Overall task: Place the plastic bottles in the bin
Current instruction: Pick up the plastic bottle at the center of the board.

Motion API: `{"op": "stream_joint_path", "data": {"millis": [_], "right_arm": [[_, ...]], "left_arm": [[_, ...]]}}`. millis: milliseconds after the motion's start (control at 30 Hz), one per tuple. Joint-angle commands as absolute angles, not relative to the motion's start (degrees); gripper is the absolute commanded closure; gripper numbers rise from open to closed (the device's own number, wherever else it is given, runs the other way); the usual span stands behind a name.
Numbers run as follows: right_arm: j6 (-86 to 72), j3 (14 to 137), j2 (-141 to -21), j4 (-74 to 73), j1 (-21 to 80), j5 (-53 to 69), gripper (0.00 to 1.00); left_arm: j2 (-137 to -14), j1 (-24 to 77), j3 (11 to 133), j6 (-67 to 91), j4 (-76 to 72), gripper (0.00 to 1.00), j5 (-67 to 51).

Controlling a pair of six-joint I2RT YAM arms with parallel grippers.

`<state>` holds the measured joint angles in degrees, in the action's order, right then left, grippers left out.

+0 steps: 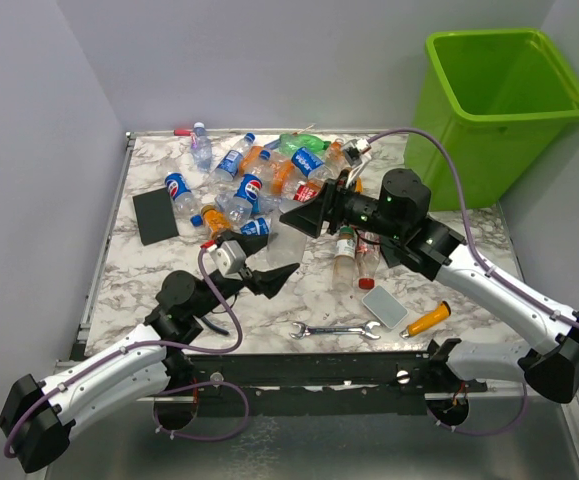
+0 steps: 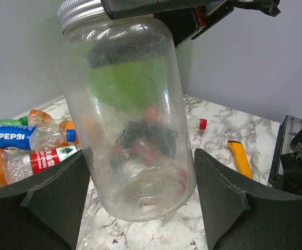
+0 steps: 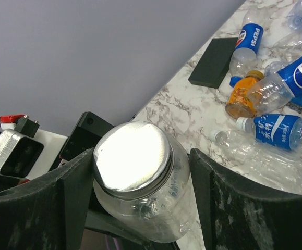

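My left gripper [image 2: 140,159] holds the jar [image 2: 124,104] by its bottom, and my right gripper [image 3: 140,156] squeezes its lid end. The jar lies lengthwise between them. The bin [image 1: 489,160] is far behind the right gripper, the nearer one.

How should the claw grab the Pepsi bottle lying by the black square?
Best guess: pinch the Pepsi bottle across its labelled middle, coming straight down from above. It lies flat on its side, and the black slab sits close along one side, so lower in carefully.
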<state>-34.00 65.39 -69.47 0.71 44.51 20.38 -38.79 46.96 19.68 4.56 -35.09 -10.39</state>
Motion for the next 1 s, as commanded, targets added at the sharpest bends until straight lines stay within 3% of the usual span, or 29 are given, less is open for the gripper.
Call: {"op": "stream_joint_path", "data": {"millis": [0, 133, 233, 300, 400, 500, 733, 900, 967], "right_arm": [[-32.62, 64.95, -69.84, 1.88, 45.68, 17.34, 0.32], [-33.36, 63.58, -69.72, 3.55, 45.87, 16.16, 0.54], [-34.39, 62.27, -69.26, 5.90, 45.88, 15.79, 0.61], [-35.11, 61.61, -69.20, 7.72, 45.88, 16.30, 0.58], [-36.45, 60.99, -69.10, 9.67, 45.94, 16.18, 0.30], [-37.34, 60.02, -68.45, 11.55, 46.12, 14.21, 0.22], [-37.51, 59.80, -67.91, 13.10, 46.41, 11.61, 0.25], [-37.70, 59.23, -68.38, 14.20, 46.63, 11.60, 0.46], [-37.58, 59.62, -68.90, 14.06, 46.75, 12.34, 0.47]], "left_arm": [[-38.63, 47.10, 19.51, 5.53, -37.18, 0.62, -9.66], [-39.00, 47.10, 19.69, 5.66, -37.18, 0.62, -10.08], [-39.27, 47.06, 19.77, 5.84, -37.18, 0.62, -10.51], [-39.45, 47.10, 19.85, 5.96, -37.18, 0.62, -10.62], [-39.46, 47.11, 19.86, 6.00, -37.18, 0.62, -10.69], [-39.30, 47.11, 19.75, 6.12, -37.18, 0.63, -10.71], [-39.22, 47.05, 19.85, 6.16, -37.18, 0.65, -10.68], [-39.33, 47.11, 19.86, 6.33, -37.18, 0.66, -10.86], [-39.26, 47.03, 19.86, 6.35, -37.18, 0.66, -10.81]]}}
